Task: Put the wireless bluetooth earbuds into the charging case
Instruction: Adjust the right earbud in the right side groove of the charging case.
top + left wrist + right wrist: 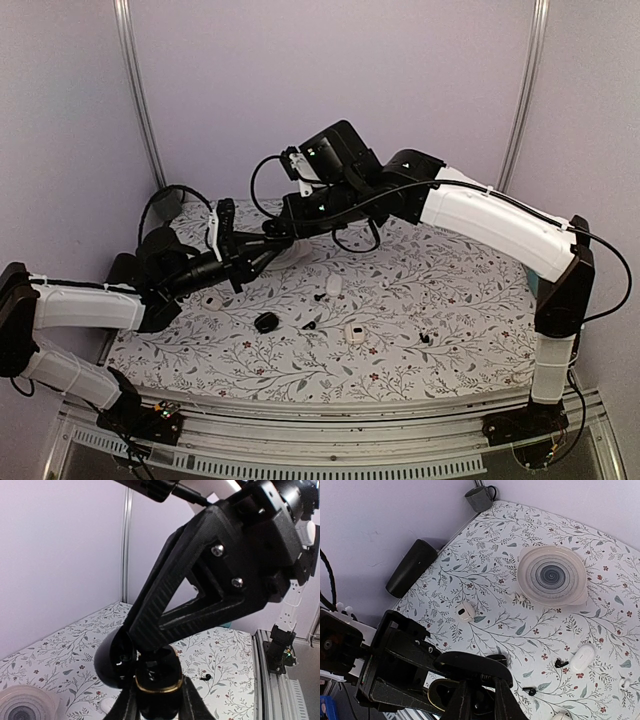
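Note:
A black charging case with a gold rim [157, 682] is held above the table, its lid [112, 665] open. My left gripper [159, 702] is shut on the case's base. My right gripper [481, 685] reaches down into the case's mouth with its fingers close together. A small glossy black bit, seemingly an earbud, sits between them, and the lid hides their tips. In the top view both grippers meet at the case [281, 240]. Loose black earbuds lie on the table: two [561, 663] [530, 691] in the right wrist view, one [204, 678] in the left wrist view.
Small white cases [465, 611] [583, 657] lie on the floral table. A pale bowl [552, 576] sits at the back, a grey mug [479, 497] in the far corner, and a black cylinder [411, 567] by the wall. Another black case [266, 322] lies near the front.

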Available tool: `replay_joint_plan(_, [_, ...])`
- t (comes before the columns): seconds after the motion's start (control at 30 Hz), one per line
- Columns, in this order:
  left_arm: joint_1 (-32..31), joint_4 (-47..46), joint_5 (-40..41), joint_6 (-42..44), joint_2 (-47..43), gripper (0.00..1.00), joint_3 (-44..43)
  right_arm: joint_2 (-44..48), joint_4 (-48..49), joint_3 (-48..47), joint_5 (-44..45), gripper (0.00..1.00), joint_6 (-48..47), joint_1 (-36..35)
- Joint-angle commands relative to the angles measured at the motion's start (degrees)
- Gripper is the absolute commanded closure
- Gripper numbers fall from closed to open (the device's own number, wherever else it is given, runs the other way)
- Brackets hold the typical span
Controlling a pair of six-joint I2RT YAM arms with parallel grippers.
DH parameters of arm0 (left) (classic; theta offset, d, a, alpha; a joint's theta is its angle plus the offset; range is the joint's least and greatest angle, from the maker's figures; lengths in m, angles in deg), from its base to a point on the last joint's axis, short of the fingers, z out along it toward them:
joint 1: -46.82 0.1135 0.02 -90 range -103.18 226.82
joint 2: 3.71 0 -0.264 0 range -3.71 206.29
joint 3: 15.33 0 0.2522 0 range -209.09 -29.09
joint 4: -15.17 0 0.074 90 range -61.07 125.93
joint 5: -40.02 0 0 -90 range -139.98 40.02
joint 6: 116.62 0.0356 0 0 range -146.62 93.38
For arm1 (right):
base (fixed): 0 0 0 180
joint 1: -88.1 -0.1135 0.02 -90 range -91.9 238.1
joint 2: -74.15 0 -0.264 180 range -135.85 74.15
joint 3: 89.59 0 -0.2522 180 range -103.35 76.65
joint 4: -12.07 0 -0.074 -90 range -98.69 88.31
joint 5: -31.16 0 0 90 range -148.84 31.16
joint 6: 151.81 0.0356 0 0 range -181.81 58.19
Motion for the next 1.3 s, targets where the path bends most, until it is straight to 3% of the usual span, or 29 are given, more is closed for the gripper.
replay_joint_plan(0.0, [-1.09, -6.4, 1.49, 1.82, -2.04, 1.0, 0.19, 1.4, -0.58, 1.08, -1.23, 0.84, 0.78, 0.23])
replay_joint_plan(0.5, [-1.35, -7.73, 3.04, 2.33, -1.51, 1.0, 0.2, 2.26, -0.96, 1.83, -0.37, 0.82, 0.69, 0.18])
replay_joint_plan(0.57, [-1.34, -7.71, 3.03, 2.33, -1.64, 1.0, 0.2, 2.52, -1.09, 2.29, 0.36, 0.77, 0.75, 0.3])
replay_joint_plan(0.93, [-1.33, -7.77, 2.99, 1.91, -1.37, 1.0, 0.2, 4.12, 0.18, 4.66, 0.41, 0.74, 1.09, 0.61])
replay_joint_plan(1.27, [-1.33, -7.28, 2.27, 1.5, -0.94, 1.0, -0.11, 11.41, 9.76, 13.04, -4.72, 0.64, 0.06, 1.65])
